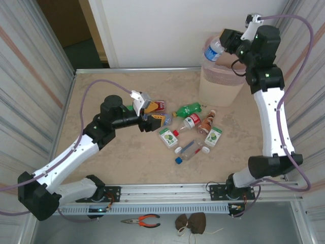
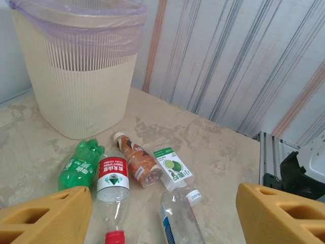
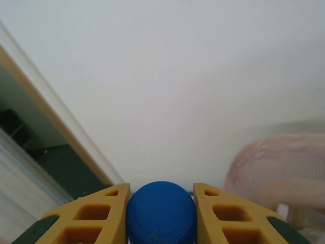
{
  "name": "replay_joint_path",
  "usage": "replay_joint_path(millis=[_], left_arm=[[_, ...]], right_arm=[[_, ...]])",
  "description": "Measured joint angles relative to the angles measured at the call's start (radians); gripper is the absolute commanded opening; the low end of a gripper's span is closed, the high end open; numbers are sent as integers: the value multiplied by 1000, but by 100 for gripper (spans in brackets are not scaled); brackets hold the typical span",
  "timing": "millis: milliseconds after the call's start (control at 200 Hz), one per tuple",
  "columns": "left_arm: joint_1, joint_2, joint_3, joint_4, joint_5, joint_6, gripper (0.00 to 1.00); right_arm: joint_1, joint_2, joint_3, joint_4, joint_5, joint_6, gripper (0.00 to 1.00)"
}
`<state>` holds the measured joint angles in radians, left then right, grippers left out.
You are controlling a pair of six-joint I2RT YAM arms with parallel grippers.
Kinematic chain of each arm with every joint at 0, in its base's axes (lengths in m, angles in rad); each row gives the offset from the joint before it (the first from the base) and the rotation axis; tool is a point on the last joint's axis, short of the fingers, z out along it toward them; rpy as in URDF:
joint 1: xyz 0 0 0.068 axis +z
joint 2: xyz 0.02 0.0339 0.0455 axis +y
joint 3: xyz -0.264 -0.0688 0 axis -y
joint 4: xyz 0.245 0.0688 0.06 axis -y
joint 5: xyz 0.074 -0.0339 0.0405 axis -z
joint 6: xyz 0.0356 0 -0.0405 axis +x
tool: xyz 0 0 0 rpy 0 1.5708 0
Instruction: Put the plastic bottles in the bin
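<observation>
While my right gripper (image 1: pixel 227 40) clamps the blue-capped bottle (image 1: pixel 213 51) over the bin (image 1: pixel 219 84), I judge release comes next; my left gripper (image 1: pixel 156 113) gapes empty.

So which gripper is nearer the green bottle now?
Left. The left gripper is open just left of the green bottle; the right gripper holds a blue-capped bottle over the bin, farther off.
</observation>
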<state>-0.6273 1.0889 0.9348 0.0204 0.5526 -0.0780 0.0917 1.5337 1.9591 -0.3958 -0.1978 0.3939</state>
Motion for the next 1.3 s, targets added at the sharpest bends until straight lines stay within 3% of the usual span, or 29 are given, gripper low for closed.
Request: replay_joint_path(millis=[301, 636, 1027, 1298], left_arm=[[0, -34, -19, -24, -58, -1, 75], [2, -47, -44, -24, -120, -25, 75], [39, -21, -46, -47, -145, -89, 76], [51, -15, -46, -53, -142, -112, 77]], right_arm=[[-89, 228, 184, -39, 0, -68, 26], [-130, 464, 419, -217, -39, -139, 25], [-126, 594, 454, -433, -125, -227, 25], [-91, 705, 456, -484, -107, -297, 26]])
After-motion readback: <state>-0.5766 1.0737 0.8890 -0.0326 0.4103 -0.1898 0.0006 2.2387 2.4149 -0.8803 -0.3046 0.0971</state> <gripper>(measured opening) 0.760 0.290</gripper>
